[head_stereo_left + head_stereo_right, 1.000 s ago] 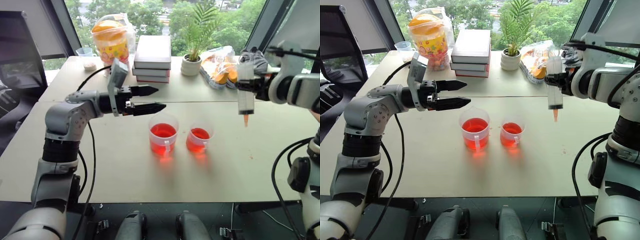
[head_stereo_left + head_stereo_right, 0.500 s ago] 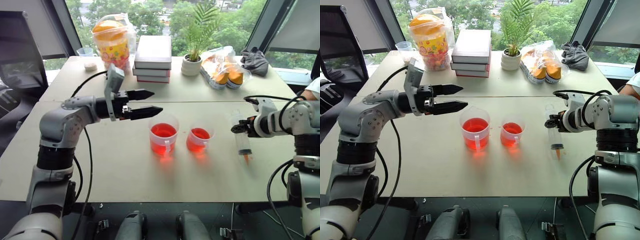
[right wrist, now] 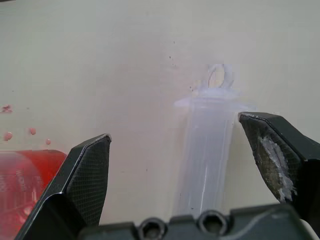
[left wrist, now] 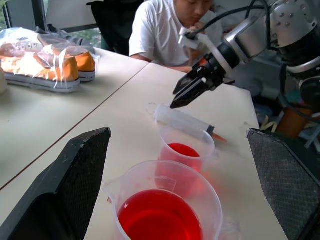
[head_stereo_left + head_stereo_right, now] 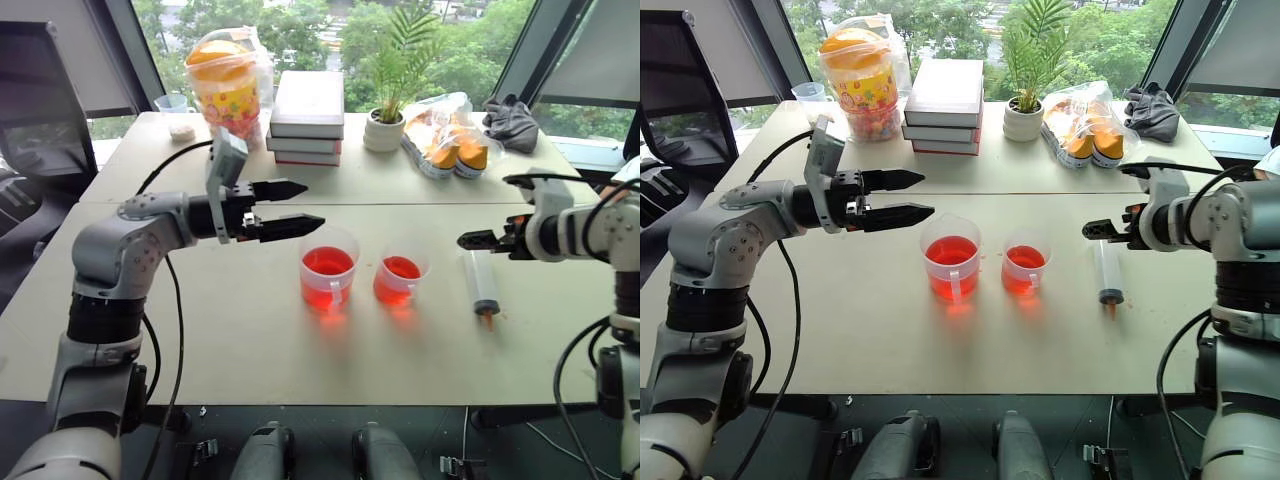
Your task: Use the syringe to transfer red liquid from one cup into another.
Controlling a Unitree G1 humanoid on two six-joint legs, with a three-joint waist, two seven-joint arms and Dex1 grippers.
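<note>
The syringe (image 5: 483, 285) lies flat on the table to the right of both cups, its orange tip toward the near edge. My right gripper (image 5: 478, 240) hovers open just above its plunger end, with the barrel (image 3: 210, 150) between the spread fingers (image 3: 85, 175) and untouched. The larger handled cup (image 5: 327, 270) and the smaller cup (image 5: 400, 278) stand side by side, each holding red liquid (image 4: 160, 222). My left gripper (image 5: 300, 205) is open and level, held above the table to the left of the larger cup and pointing toward it.
At the back of the table stand a stack of books (image 5: 306, 103), a potted plant (image 5: 382, 128), a candy jar (image 5: 222, 80), bagged orange items (image 5: 445, 140) and a dark cloth (image 5: 512, 120). A person in a white shirt (image 4: 165, 30) sits beyond the right side. Red drips (image 3: 20, 132) spot the table.
My right arm came down with the upright syringe, laid it on the table and opened, letting it go. The left arm has stayed put.
</note>
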